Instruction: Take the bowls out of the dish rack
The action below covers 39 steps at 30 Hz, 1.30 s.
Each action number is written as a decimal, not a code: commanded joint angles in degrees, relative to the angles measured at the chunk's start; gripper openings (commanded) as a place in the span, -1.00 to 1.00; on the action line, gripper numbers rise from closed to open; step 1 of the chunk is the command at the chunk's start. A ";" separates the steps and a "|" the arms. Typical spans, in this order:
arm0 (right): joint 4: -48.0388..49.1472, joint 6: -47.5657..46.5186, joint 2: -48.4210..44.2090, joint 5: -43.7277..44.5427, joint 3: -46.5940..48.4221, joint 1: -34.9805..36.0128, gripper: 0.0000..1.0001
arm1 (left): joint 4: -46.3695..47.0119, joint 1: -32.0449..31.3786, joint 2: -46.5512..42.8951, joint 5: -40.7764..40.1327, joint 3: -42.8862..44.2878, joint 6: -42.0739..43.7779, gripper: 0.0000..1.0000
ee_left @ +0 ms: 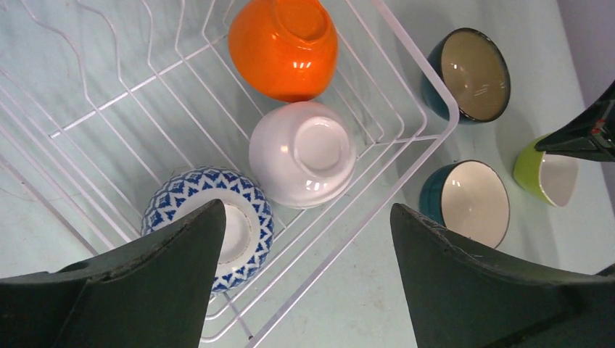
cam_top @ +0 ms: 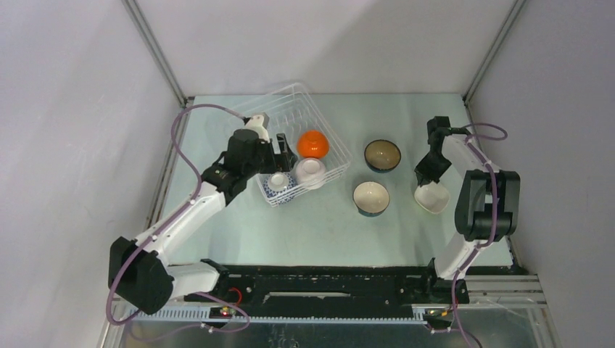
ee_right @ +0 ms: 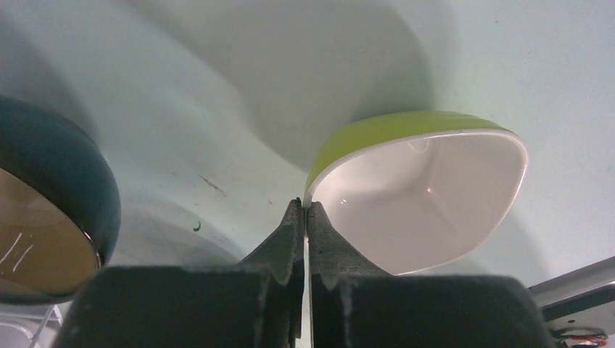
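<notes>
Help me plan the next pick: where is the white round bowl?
Top view, left of centre: the white bowl lies upside down by the near right side of the white wire dish rack, between the orange bowl and the blue-and-white patterned bowl.

Top view looks down; close wrist views share lime bowl (ee_left: 547, 177)

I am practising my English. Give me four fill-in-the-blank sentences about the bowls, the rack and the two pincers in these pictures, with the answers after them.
1. The dish rack holds ____ bowls, all upside down.
2. The right pincer is shut on the lime green bowl's ____.
3. The left pincer hangs over the rack with its jaws ____.
4. In the rack, the white bowl lies between the blue-and-white bowl and the ____ one.
Answers: three; rim; open; orange.
</notes>
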 commanded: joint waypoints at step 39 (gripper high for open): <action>3.83 -9.39 -23.49 1.91 3.26 2.34 0.99 | -1.89 -0.58 -0.37 -2.28 6.90 3.70 0.99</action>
